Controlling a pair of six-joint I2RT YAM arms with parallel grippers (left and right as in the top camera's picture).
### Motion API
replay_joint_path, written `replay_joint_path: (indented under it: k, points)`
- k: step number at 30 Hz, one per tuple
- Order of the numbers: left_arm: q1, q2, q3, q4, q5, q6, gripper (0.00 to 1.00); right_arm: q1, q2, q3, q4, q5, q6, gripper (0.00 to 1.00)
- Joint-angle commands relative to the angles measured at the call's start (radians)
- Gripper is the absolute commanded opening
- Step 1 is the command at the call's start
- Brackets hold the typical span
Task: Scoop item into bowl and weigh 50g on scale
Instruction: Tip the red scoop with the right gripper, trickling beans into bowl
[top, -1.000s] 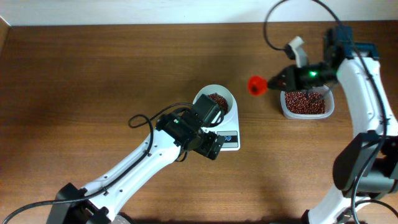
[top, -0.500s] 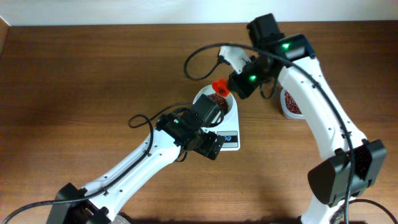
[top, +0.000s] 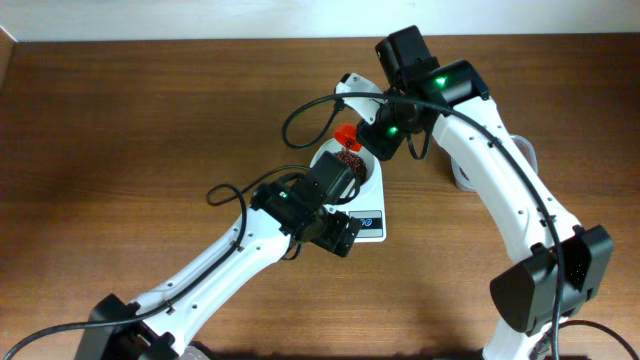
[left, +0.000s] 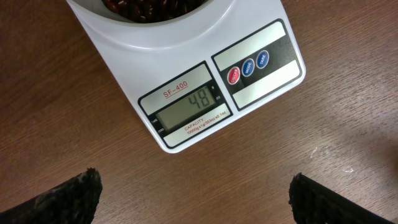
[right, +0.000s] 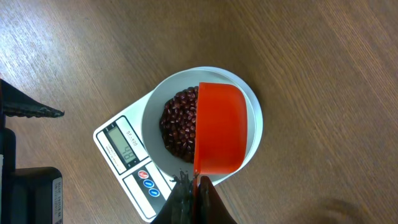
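Above the bowl (right: 151, 121), the right pincer (right: 193, 186), clenching the red scoop (right: 221, 134), has arrived; left pincer (left: 196, 199) gapes.

beans (right: 178, 127) in bowl (right: 151, 121), bowl on scale (right: 134, 171), middle of table (top: 120, 120). scoop (right: 221, 127) over bowl's far side. container (top: 530, 155) right of scale, partly hidden.
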Motion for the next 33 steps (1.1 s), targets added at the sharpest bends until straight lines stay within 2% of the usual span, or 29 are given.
replay_joint_path:
  k: [1, 5, 11, 19, 28, 33]
  points:
    - [-0.001, 0.007, 0.019, 0.0, -0.01, -0.012, 0.98, 0.019, -0.03, 0.019, -0.011, 0.014, -0.012, 0.04]
    - [-0.001, 0.007, 0.019, 0.0, -0.01, -0.012, 0.99, 0.018, -0.03, 0.019, 0.02, 0.039, 0.053, 0.04]
    - [-0.001, 0.007, 0.019, 0.0, -0.01, -0.012, 0.99, 0.02, -0.03, 0.019, 0.014, 0.026, 0.048, 0.04]
    - [-0.001, 0.007, 0.019, 0.0, -0.01, -0.012, 0.99, 0.016, -0.03, 0.019, 0.015, 0.01, 0.134, 0.04]
    - [-0.001, 0.007, 0.019, 0.0, -0.01, -0.012, 0.99, -0.014, -0.03, 0.019, 0.01, -0.088, 0.152, 0.04]
    - [-0.001, 0.007, 0.019, 0.0, -0.01, -0.012, 0.99, -0.075, -0.03, 0.019, 0.0, -0.244, 0.152, 0.04]
